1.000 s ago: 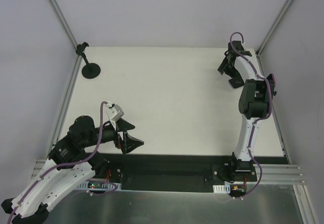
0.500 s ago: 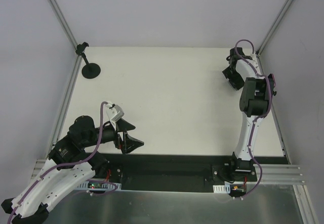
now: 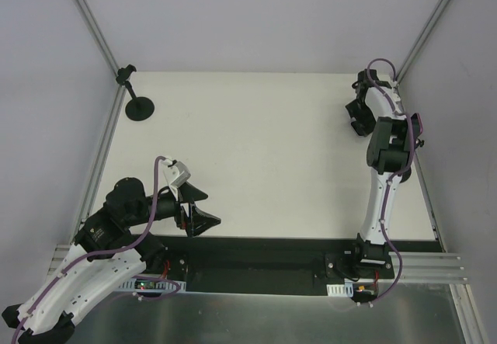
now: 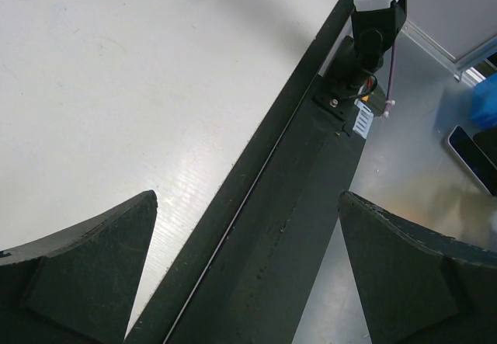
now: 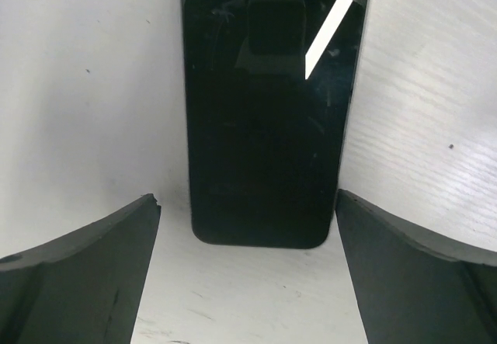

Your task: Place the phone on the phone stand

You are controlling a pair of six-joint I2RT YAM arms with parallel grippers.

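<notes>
The phone [image 5: 268,103] lies flat on the white table, glossy black screen up. My right gripper [image 5: 247,200] is open just above it, a finger on either side of its near end, neither touching it. In the top view my right gripper [image 3: 358,120] is near the back right corner and hides the phone. The phone stand [image 3: 140,105], black with a round base and a thin stem, stands at the back left corner. My left gripper [image 3: 206,208] is open and empty over the table's front edge, as the left wrist view [image 4: 246,198] also shows.
The white table [image 3: 256,158] is walled by grey panels with metal posts at both back corners. A black rail [image 4: 287,227] runs along the front edge, with the right arm's base [image 4: 371,26] on it. A dark flat object [image 4: 472,158] lies on the metal surface beyond.
My right wrist has turned and the open gripper has settled over the phone. The left arm has not moved.
</notes>
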